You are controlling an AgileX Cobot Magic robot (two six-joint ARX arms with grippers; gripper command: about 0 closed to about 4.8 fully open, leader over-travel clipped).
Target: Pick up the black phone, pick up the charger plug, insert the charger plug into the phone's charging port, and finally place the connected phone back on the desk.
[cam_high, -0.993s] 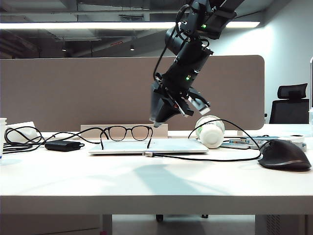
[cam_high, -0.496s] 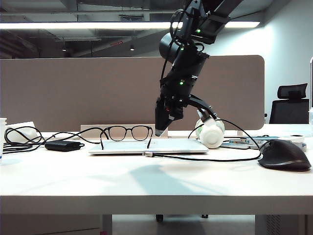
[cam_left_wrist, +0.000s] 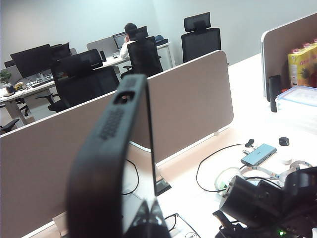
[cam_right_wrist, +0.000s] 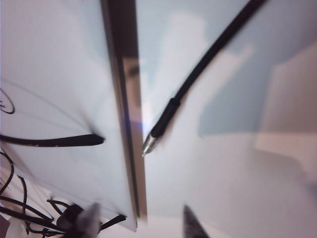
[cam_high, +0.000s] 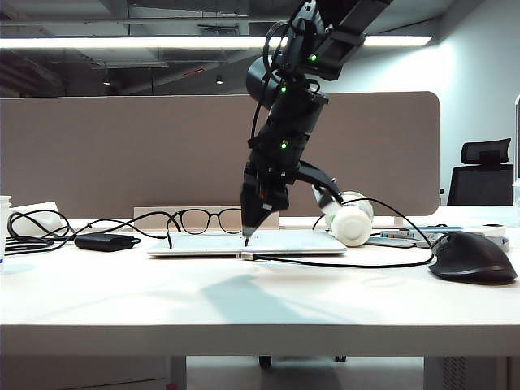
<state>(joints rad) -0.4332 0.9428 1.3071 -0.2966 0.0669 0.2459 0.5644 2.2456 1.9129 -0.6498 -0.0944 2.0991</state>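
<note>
Right gripper (cam_right_wrist: pixel 141 224): its two fingers are spread apart with nothing between them. It hangs low over the middle of the desk (cam_high: pixel 244 305), right above the plug.
Left gripper (cam_left_wrist: pixel 144 221): closed tight on the black phone (cam_left_wrist: pixel 106 163), held up on its edge, high above the desk.
Charging port (cam_left_wrist: pixel 123 97): one small hole on the phone's top short edge.
Charger plug (cam_right_wrist: pixel 150 145): one, lying on the desk, just beside the front edge of the laptop (cam_high: pixel 276 242).
Cable (cam_right_wrist: pixel 208 54): one, black, running off toward the desk's right edge.
Glasses (cam_high: pixel 210 221): one pair, on the laptop.
Mouse (cam_high: pixel 471 257): one, near the desk's right edge.
</note>
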